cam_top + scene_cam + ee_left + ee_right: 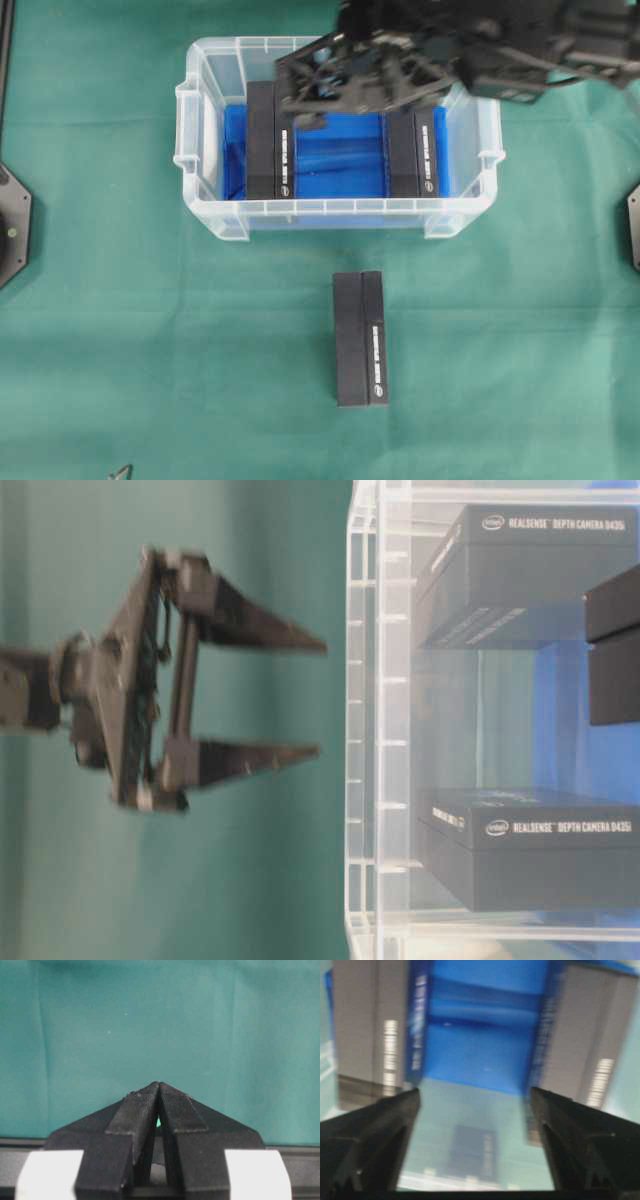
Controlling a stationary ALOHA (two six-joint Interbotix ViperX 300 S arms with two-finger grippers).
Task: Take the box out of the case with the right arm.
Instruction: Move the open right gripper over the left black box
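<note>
Wide apart stand the fingers of the right hand [300, 90], which hangs empty over the far part of the case [200, 190], to the right of its left box [268, 140]. That case sits on the far half of the green cloth surface [130, 350], with a second box [413, 150] by its right wall and bare blue lining [335, 160] between the two. A third box [360, 338] lies on the cloth outside, just in front of the case, well toward the middle. Closed tip to tip, the left hand [159, 1087] hovers over plain green cloth. Dark mounts [12, 225] show at the left and right edges.
</note>
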